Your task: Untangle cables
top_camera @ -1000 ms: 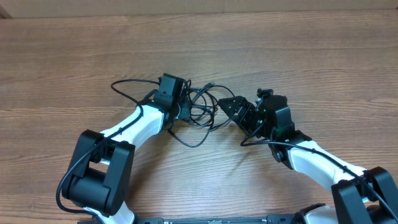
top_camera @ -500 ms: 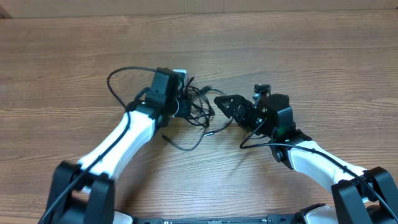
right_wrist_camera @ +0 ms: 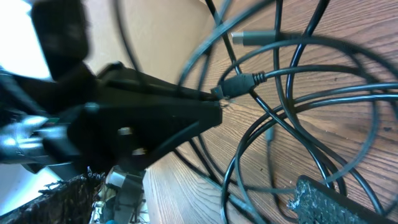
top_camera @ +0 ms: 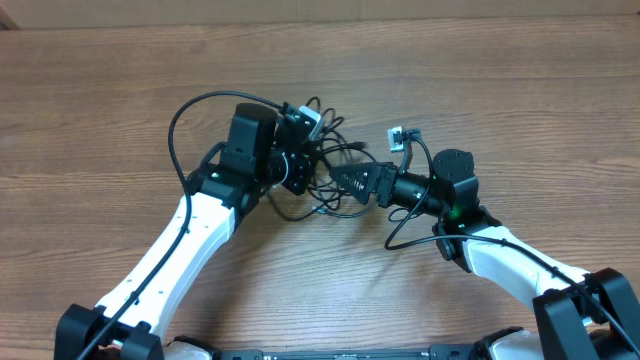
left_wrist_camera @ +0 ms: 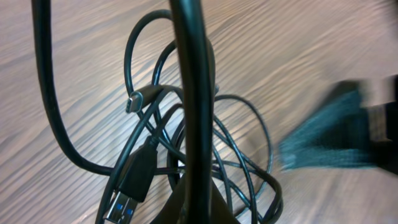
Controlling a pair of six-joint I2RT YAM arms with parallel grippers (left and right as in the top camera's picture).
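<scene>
Black and thread-thin, the thin black flexible cables hung in a knotted cluster of loops between the two arms near the middle of the pale wood-grain table, partly lifted off it. The left gripper was pinched together on a strand of the tangle, its tips meeting just beside a small moulded plug. The right gripper stood with its jaws wide apart, loops crossing the gap between them and nothing yet caught.

The cords looked light and limp, likely to sag and slide over one another rather than hold a shape, and tugging on a loop would probably tighten the knot. The stiffer ends seemed the better places to take hold: a silver-tipped plug and a flat black plug with a blue insert, each of which could be drawn back out through the loops.

Compared with a second earlier, the left arm had swung up and outward, carrying the bundle with it and pulling the trailing loop off the table below. The right gripper had turned and pushed in from the right, closing the distance to the tangle.
</scene>
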